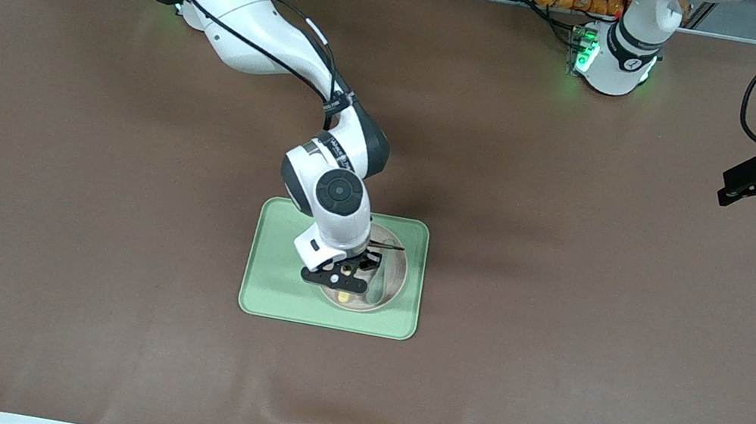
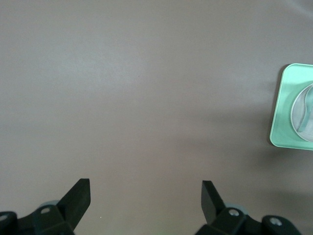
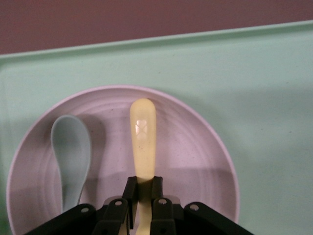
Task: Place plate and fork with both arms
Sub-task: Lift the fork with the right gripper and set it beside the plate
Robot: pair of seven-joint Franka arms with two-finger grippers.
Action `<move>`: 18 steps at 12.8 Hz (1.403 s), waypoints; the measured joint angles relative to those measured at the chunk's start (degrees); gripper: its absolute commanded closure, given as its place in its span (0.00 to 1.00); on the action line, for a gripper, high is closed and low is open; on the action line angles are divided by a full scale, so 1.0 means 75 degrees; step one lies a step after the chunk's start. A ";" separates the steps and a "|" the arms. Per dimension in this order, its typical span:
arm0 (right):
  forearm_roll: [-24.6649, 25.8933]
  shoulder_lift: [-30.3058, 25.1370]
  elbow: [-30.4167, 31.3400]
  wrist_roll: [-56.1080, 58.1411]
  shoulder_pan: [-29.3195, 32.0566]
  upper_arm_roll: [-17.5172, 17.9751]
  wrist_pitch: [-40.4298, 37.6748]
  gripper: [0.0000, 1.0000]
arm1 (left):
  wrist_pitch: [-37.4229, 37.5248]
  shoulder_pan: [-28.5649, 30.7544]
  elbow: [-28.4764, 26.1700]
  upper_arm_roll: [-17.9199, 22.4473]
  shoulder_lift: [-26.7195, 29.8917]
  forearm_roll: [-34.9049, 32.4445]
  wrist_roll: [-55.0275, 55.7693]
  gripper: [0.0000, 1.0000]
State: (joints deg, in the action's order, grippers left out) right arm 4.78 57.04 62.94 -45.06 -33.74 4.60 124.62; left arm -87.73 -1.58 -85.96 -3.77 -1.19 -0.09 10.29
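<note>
The round beige-white plate [image 3: 195,161] already sits on the light green rectangular tray [image 1: 273,287]. The right end effector [image 3: 143,193] pinches the pale yellow plastic fork [image 3: 143,139], handle toward twelve o'clock, low over the plate beside a grey-green spoon [image 3: 71,156]; releasing remains. The left end effector [image 2: 146,200] waits spread over the bare brown surface [image 1: 561,312].

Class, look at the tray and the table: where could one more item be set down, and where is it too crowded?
Free: the tray's strip toward the right arm's end, and the brown table around it. Crowded: the plate, holding the spoon and the fork, gripped by the right pincer.
</note>
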 measured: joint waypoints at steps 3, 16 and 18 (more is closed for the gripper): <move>-0.0009 -0.0174 -0.0080 0.0462 0.1144 0.1012 -0.0158 1.00 | 0.0000 0.0001 -0.0009 -0.0006 -0.0001 0.0000 0.0000 0.00; 0.0510 -0.1344 0.2940 0.1900 0.2761 0.1710 0.1043 1.00 | -0.0018 0.0001 -0.0007 -0.0065 0.0000 0.0000 0.0000 0.00; 0.0517 -0.1436 0.3224 0.1902 0.2798 0.1710 0.1320 1.00 | -0.0018 0.0001 -0.0019 -0.0069 0.0000 0.0000 0.0000 0.00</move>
State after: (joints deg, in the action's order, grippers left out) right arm 8.65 46.27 87.12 -30.80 -12.75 17.42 134.52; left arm -87.87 -1.57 -86.10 -4.29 -1.19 -0.09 10.29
